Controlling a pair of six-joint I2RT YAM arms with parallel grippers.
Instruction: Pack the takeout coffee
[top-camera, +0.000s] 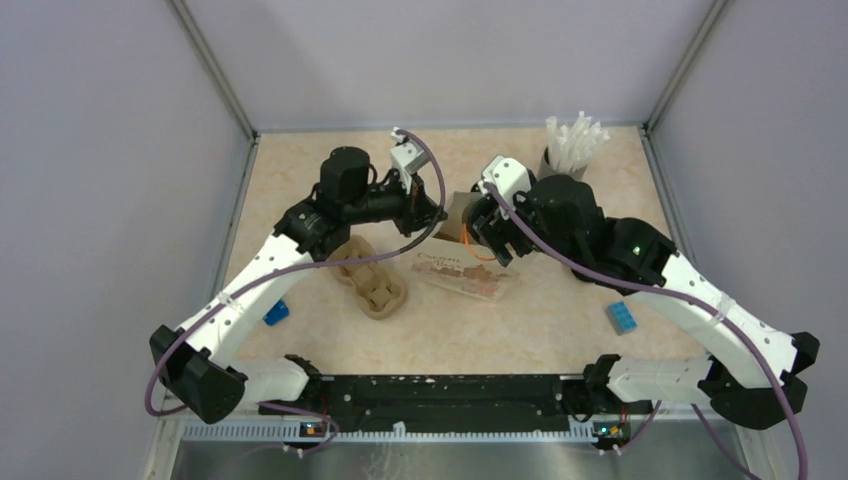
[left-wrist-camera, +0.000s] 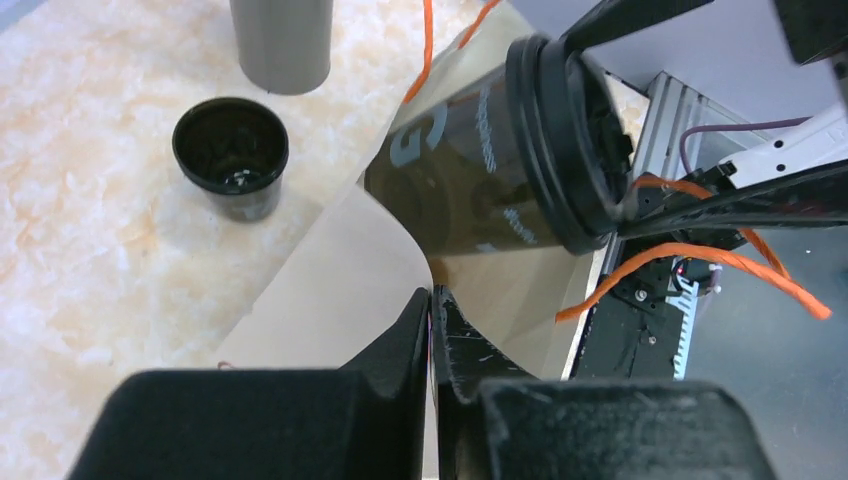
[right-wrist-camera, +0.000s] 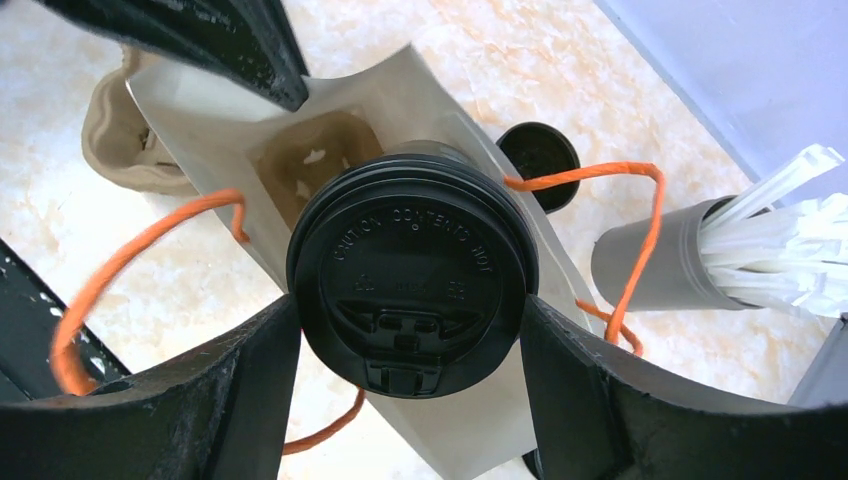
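The takeout coffee cup (right-wrist-camera: 412, 262), dark with a black lid, hangs tilted over the mouth of the paper bag (right-wrist-camera: 470, 420), with my right gripper (right-wrist-camera: 410, 312) shut on it just under the lid. Inside the bag sits a pulp cup carrier (right-wrist-camera: 315, 160). My left gripper (left-wrist-camera: 432, 300) is shut on the bag's rim (left-wrist-camera: 340, 280) and holds the mouth open beside the cup (left-wrist-camera: 470, 170). From above, both grippers (top-camera: 432, 215) (top-camera: 488, 228) meet over the bag (top-camera: 462, 272) at mid-table. The bag's orange handles (right-wrist-camera: 150, 245) hang loose.
A second pulp carrier (top-camera: 370, 282) lies left of the bag. A small open black cup (left-wrist-camera: 231, 155) and a grey holder (right-wrist-camera: 645, 265) of white straws (top-camera: 575, 140) stand at the back right. Blue blocks lie front left (top-camera: 277, 312) and front right (top-camera: 621, 317).
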